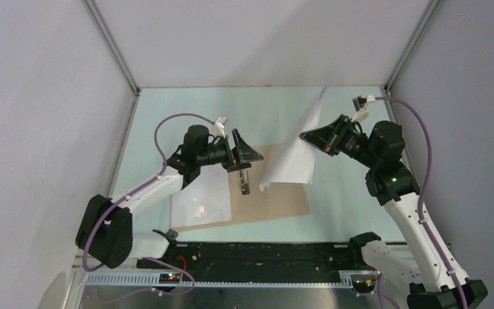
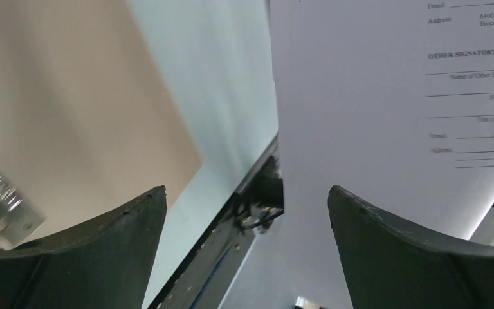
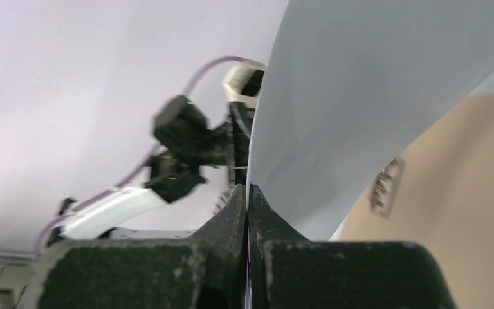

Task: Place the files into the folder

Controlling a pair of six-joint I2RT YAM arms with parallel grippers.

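Tan cardboard marks the target: the folder (image 1: 276,199) lies open and flat on the worktop (image 1: 347,187), with its metal clip (image 1: 245,181) on the spine and a clear sleeve (image 1: 201,205) over its left leaf. The files (image 1: 294,158) are not in it yet. They hang above the folder's right leaf, their lower corner dipping toward the cardboard beside the clip; whether it touches I cannot tell.

The right end effector (image 1: 305,136) is clamped on the sheets' right edge, its jaws pressed together on the paper. The left end effector (image 1: 252,154) has its jaws wide apart and holds nothing. It hovers above the folder's spine, facing the sheets' free edge.

To do this step well, the right arm should probably lay the sheets down flat and square to the folder's right leaf. The left end effector could guide the drooping edge so it neither curls nor snags the clip. Release is best once the paper lies inside the folder's outline.

The left arm reaches in from the folder's near-left side, wrist turned rightward. The right arm stands past the folder's right edge, folded high, wrist pointing left.
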